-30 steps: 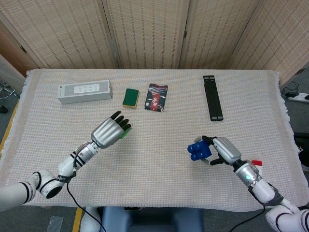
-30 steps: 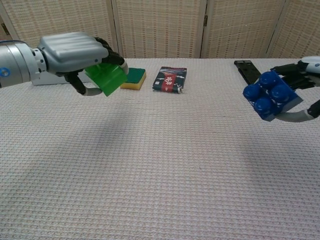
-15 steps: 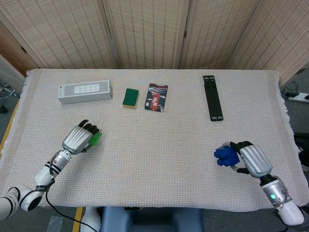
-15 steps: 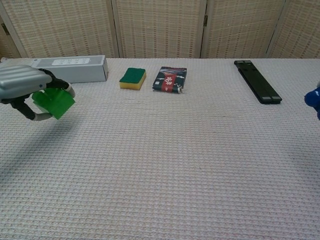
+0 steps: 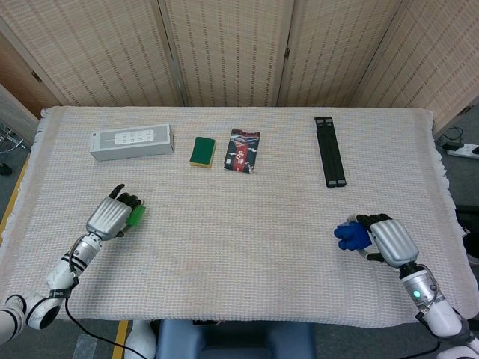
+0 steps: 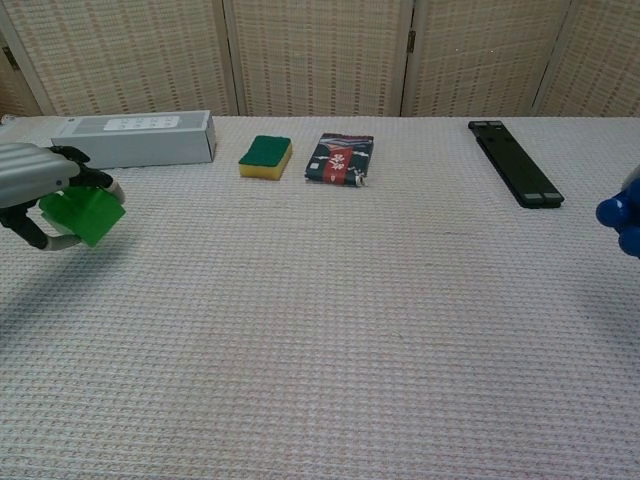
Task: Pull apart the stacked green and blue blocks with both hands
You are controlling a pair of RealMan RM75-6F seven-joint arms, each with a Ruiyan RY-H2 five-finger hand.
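Note:
The two blocks are apart, one in each hand. My left hand (image 5: pixel 110 218) (image 6: pixel 28 177) holds the green block (image 5: pixel 135 217) (image 6: pixel 80 214) at the left of the table, just above the cloth. At the right side my right hand (image 5: pixel 391 241) holds the blue studded block (image 5: pixel 349 235), which shows only as a blue corner (image 6: pixel 620 217) at the right edge of the chest view. That hand itself lies outside the chest view.
Along the back of the table lie a long grey box (image 5: pixel 132 141), a green and yellow sponge (image 5: pixel 202 150), a dark snack packet (image 5: pixel 242 150) and a black flat bar (image 5: pixel 330 150). A woven cloth (image 5: pixel 239 247) covers the table; folding screens stand behind.
Both hands have moved outward from the middle, the left one to the far left and lower with the green block, the right one to the right with the blue block.

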